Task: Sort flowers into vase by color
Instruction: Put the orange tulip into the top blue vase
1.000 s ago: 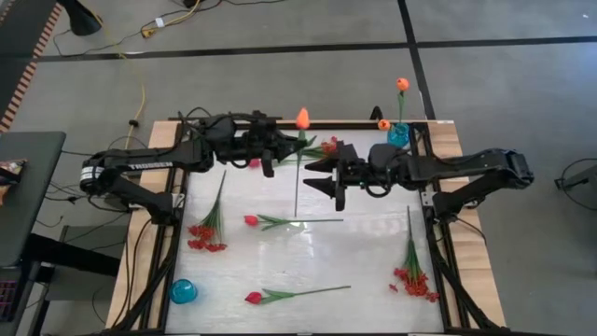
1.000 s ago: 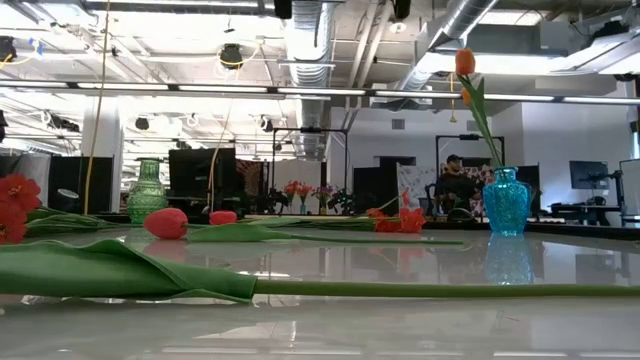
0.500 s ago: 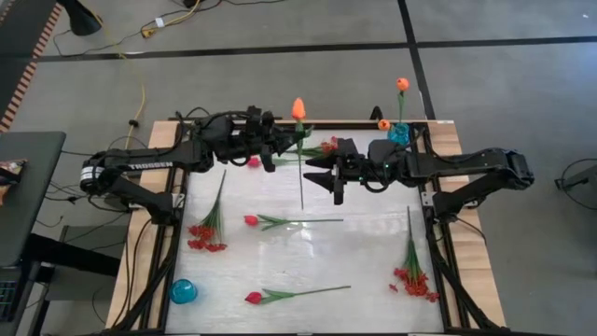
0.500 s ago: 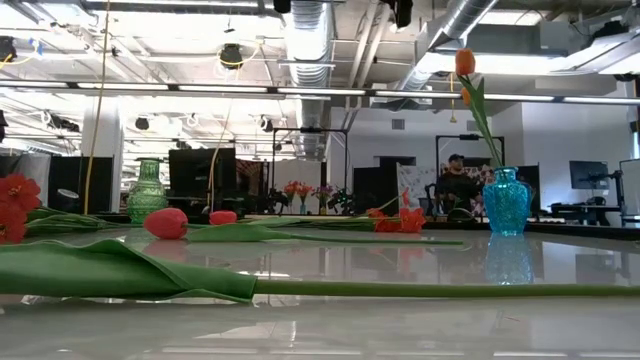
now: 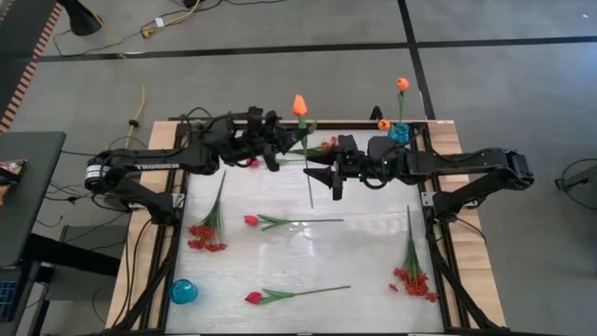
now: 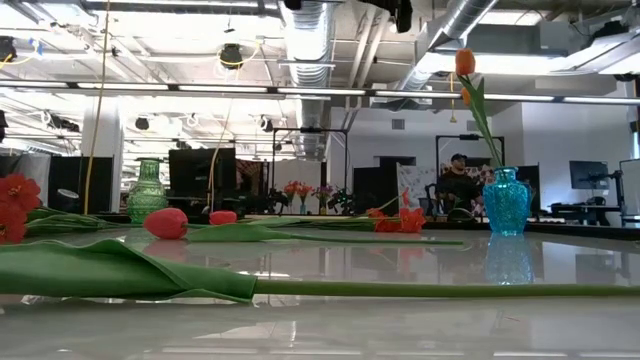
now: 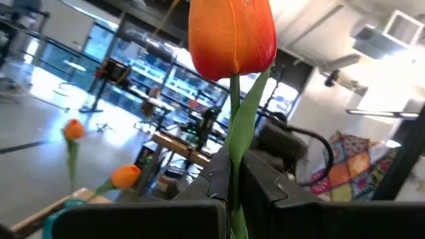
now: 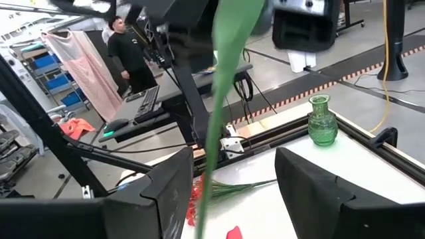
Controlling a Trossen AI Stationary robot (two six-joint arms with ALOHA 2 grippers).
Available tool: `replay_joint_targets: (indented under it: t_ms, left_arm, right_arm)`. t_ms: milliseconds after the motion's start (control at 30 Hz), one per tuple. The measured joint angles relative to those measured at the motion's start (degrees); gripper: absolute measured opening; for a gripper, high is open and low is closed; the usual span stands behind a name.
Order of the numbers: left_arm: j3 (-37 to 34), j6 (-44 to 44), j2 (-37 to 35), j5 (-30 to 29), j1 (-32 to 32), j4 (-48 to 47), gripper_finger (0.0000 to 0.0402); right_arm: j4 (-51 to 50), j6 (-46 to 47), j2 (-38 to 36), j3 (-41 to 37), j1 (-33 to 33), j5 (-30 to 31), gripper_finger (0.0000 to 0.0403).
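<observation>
Nearest the camera side of the table (image 5: 364, 252), a blue vase (image 5: 183, 291) stands at the left corner, with a pinkish-red tulip (image 5: 295, 294) lying beside it toward the middle. A red spray (image 5: 414, 264) lies near the right edge and another red spray (image 5: 209, 226) near the left edge. Between them, farther in, a second pinkish-red tulip (image 5: 284, 221) lies flat on the white top.

Above the far half of the table the two arms meet. The left gripper (image 5: 277, 154) is clamped on the green stem of an orange tulip (image 5: 299, 105), holding it upright off the table, bloom up; in the left wrist view the stem runs up between the closed fingers to the bloom (image 7: 232, 36). White lettering along the left arm (image 5: 149, 167) appears to read "TROSSEN". The right gripper (image 5: 328, 175) sits just beside the hanging stem with its fingers (image 8: 312, 192) spread apart, the stem passing between them without visible contact.

At the far right corner a turquoise vase (image 5: 398, 133) holds two orange tulips (image 5: 402, 84). A green vase (image 6: 147, 192) stands at the far left. In the room beyond, a person (image 6: 458, 185) sits at a desk.
</observation>
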Motion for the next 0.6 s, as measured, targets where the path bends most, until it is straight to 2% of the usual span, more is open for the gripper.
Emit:
replay_joint_targets:
  t_ms: [300,600]
  left_arm:
    - [0.2,-2.1,2.1,1.3,0.1,-0.3,0.0004]
    - [0.2,-1.4,2.1,1.4,0.2,-1.0,0.0004]
  right_arm:
    - [-2.0,0.4,0.0,0.0,0.0,-0.6,0.0236]
    - [-3.1,2.0,-0.1,0.0,0.0,-0.5,0.018]
